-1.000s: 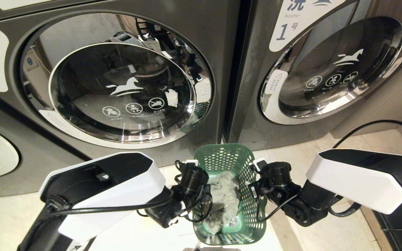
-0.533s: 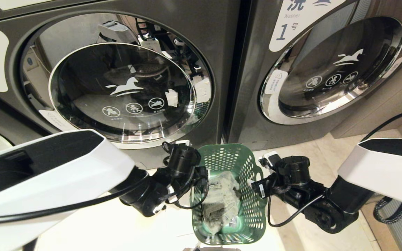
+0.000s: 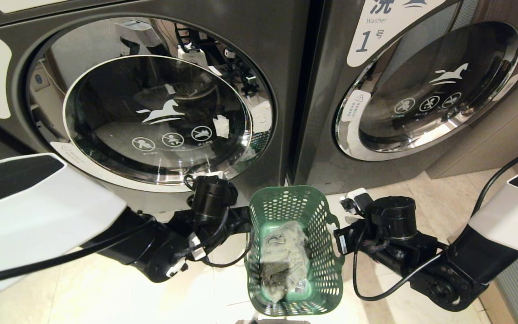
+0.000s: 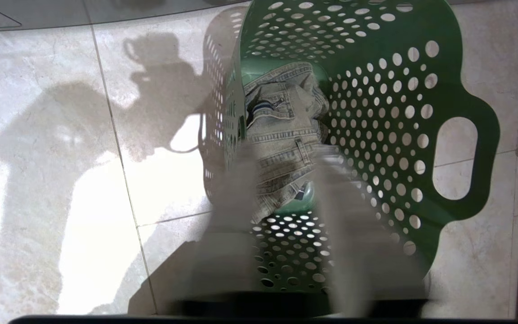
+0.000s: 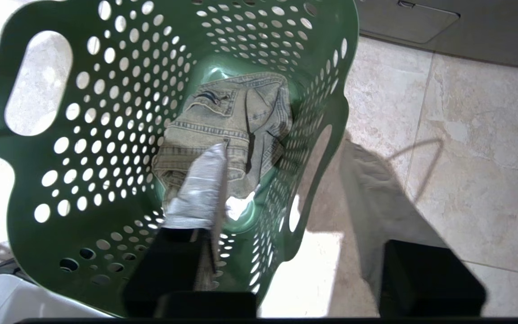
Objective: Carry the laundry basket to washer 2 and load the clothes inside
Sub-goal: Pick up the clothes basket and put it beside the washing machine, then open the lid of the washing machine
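The laundry basket [image 3: 296, 252] stands on the floor [image 3: 106, 297] before the two washers, likely put there so the door of washer 2 [image 3: 155, 117] can be opened. The clothes [image 3: 282, 258] lie at its bottom. Its mouth faces up and its long axis runs toward the machines. The left gripper [image 4: 286, 252], beside the rim, is still closing, with nothing between its fingers. The right gripper [image 5: 286, 216] stands spread across the opposite rim.
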Tool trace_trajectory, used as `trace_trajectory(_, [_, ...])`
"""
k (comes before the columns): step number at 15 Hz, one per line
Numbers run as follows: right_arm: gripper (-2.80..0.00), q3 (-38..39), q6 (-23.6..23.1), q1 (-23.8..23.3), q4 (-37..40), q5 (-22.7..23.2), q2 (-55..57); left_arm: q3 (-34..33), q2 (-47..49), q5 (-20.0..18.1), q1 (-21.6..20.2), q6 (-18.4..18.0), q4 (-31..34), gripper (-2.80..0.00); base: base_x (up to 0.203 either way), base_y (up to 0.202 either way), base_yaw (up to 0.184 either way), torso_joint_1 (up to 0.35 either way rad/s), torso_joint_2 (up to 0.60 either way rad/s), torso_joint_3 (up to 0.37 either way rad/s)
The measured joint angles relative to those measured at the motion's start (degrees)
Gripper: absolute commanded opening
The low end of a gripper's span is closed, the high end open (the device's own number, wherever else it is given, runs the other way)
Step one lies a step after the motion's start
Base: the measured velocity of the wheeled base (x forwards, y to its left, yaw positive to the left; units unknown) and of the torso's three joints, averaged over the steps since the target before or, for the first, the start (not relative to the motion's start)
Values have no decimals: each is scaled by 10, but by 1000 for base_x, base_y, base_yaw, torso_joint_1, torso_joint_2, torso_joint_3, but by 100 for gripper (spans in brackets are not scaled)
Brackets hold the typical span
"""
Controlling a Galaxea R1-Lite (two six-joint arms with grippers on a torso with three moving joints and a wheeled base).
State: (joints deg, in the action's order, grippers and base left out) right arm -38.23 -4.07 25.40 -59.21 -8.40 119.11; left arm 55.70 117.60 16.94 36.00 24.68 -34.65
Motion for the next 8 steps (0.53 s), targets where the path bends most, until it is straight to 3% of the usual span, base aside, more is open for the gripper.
trace_trajectory(5, [-280,19,3,6,0,-2,-39,-17,-32,21,-7,0,0,-280,0,0,0,0,0,0])
trace_trajectory(8, [-280,51,3,-37,0,-2,-99,-31,-71,25,-51,-2,4,-280,0,0,0,0,0,0])
